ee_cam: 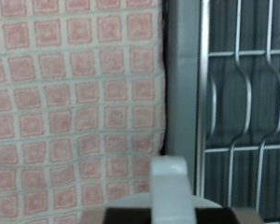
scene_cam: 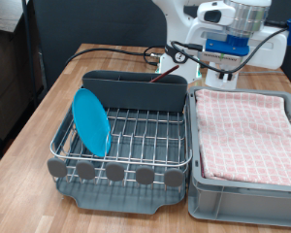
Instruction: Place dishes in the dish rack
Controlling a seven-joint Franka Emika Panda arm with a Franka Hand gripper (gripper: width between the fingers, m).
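The bright-blue plate (scene_cam: 90, 120) stands on edge in the silver wire dish rack (scene_cam: 136, 136), at the exterior view's left. A reddish-brown spoon (scene_cam: 169, 78) sticks out of the dark grey utensil box (scene_cam: 136, 90) at the rack's back. My gripper (scene_cam: 221, 70) hangs in the air above the back corner where the rack meets the grey bin. In the wrist view a blurred white cup (ee_cam: 170, 182) sits close to the camera between dark finger parts. It is held above the bin wall (ee_cam: 182, 75), with the rack wires (ee_cam: 238, 103) to one side.
The grey plastic bin (scene_cam: 244, 180) with the pink checked cloth (scene_cam: 244, 131) stands tight against the rack at the exterior view's right. The cloth also fills much of the wrist view (ee_cam: 75, 103). Black cables (scene_cam: 116, 50) run across the wooden table (scene_cam: 48, 107) behind the rack.
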